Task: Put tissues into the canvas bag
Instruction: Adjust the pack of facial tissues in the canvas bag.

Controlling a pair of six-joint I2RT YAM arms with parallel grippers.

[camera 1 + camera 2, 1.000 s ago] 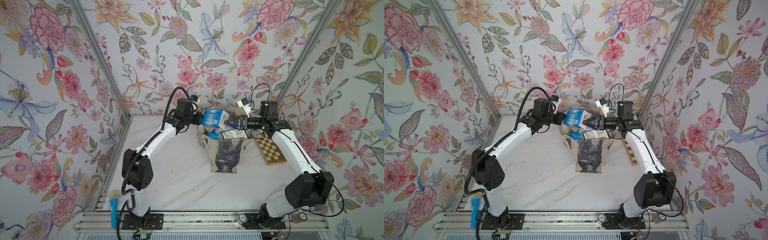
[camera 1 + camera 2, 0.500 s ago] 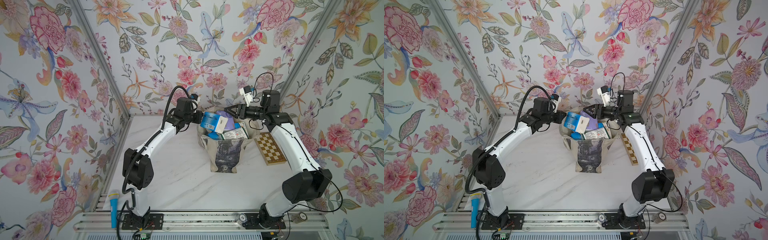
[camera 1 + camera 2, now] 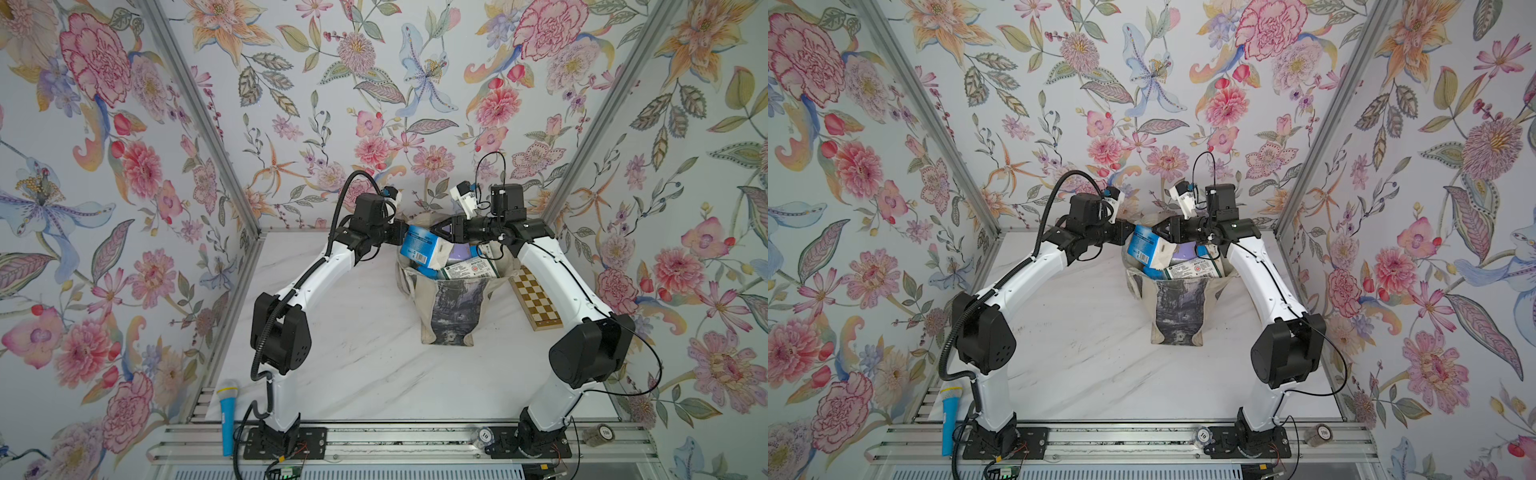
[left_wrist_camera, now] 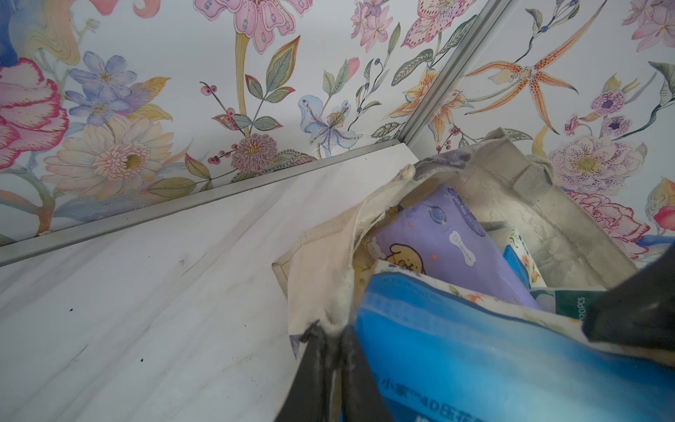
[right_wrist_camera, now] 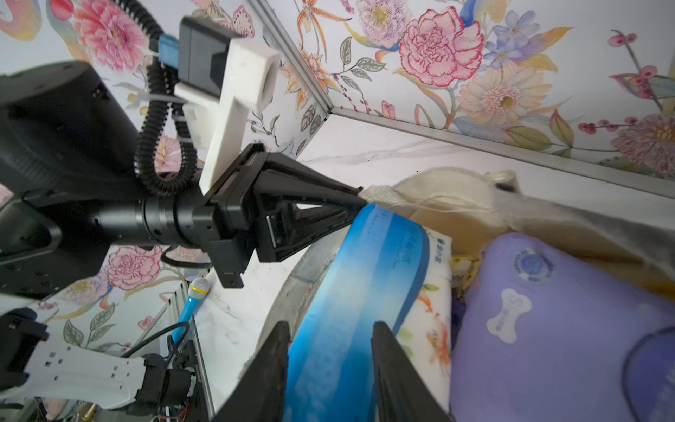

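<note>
The canvas bag (image 3: 451, 311) (image 3: 1177, 311) stands open at the back of the table, stuffed with tissues. A blue pack (image 3: 419, 249) (image 3: 1144, 249) stands on end at the bag's left rim. A lilac pack (image 3: 459, 251) (image 4: 449, 248) (image 5: 548, 310) and a green-white barcoded pack (image 3: 469, 269) (image 3: 1192, 271) lie inside. My left gripper (image 3: 401, 236) (image 4: 330, 336) is shut on the bag's rim fabric. My right gripper (image 3: 434, 230) (image 5: 330, 325) straddles the blue pack's top edge, with both fingers against it.
A wooden chessboard (image 3: 536, 301) lies right of the bag, partly under my right arm. A blue toy microphone (image 3: 227, 411) (image 3: 949, 415) rests at the front left corner. Two round chips (image 3: 485, 435) (image 3: 598, 434) sit on the front rail. Walls close in behind the bag.
My right gripper left the green-white pack, swung back and left over the bag, and narrowed its jaws onto the blue pack. The left gripper kept its hold on the rim.
</note>
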